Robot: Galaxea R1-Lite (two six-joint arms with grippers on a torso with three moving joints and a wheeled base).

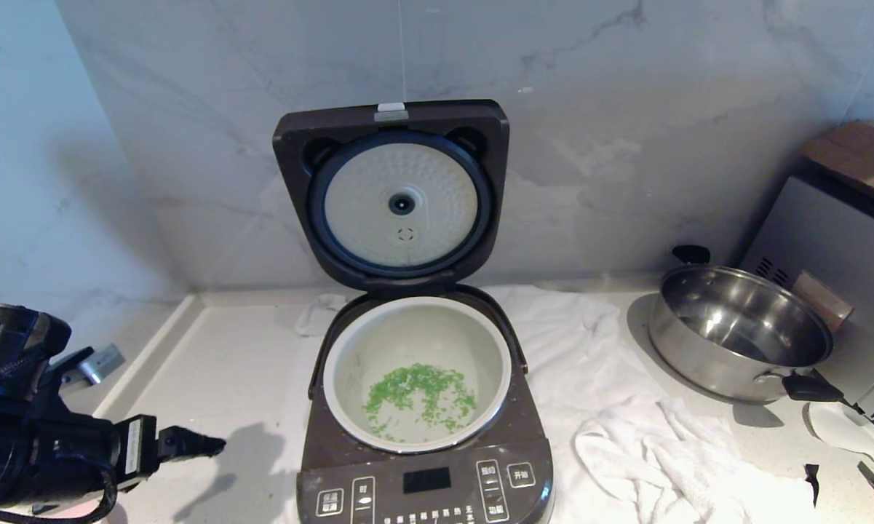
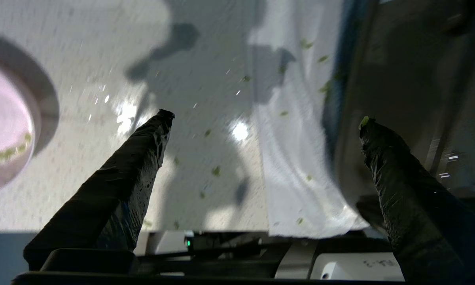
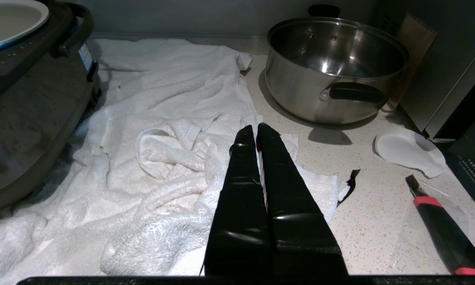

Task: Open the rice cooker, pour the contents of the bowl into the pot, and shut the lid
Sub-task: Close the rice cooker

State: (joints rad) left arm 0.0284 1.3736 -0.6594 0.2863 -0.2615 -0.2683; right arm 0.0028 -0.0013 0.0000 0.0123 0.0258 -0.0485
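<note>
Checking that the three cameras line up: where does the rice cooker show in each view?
Head view: the rice cooker stands at centre, lid raised, green bits in the pot.
Left wrist view: only its dark side wall shows, behind the right-hand finger.
Right wrist view: its body and pot rim fill the left edge.
Shared landmark: the white towel under the cooker, in all three views.

pot [image 1: 349,364] in rice cooker [image 1: 531,451] | steel pan [image 1: 735,331] right | lid [image 1: 291,160] behind
</note>
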